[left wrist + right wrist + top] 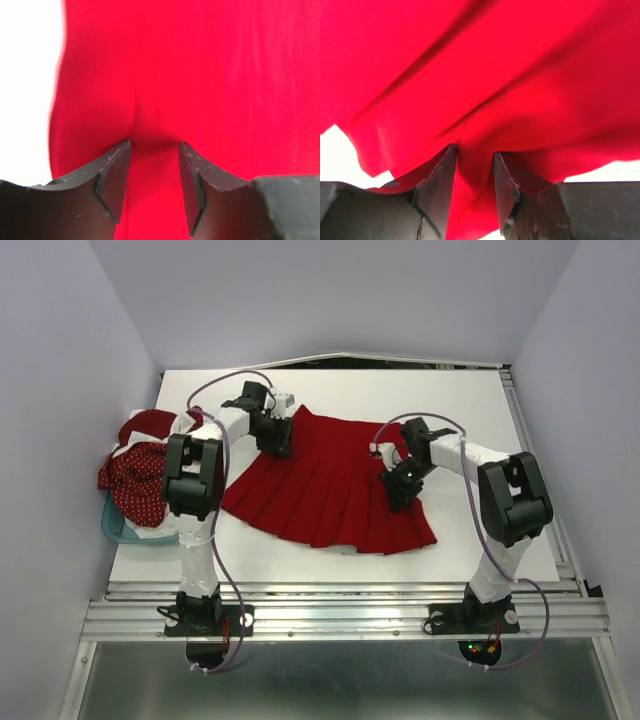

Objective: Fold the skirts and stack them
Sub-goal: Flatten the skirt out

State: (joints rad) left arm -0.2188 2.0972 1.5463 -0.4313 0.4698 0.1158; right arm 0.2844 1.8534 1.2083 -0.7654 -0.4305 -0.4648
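The bright red pleated skirt lies spread on the white table, waist at the far side and flared hem toward me. My left gripper is down on its left waist edge. In the left wrist view the jaws stand partly closed, with a pucker of red cloth gathered between the fingertips. My right gripper is at the skirt's right edge. Its jaws straddle a bunched fold of the skirt, and the cloth drapes over both fingers. The dark red white-dotted skirt lies heaped at the left with white cloth under it.
A shallow teal tub sits under the heap at the table's left edge. White table shows to the right of and behind the red skirt. Grey walls close in on both sides. A metal rail runs along the near edge.
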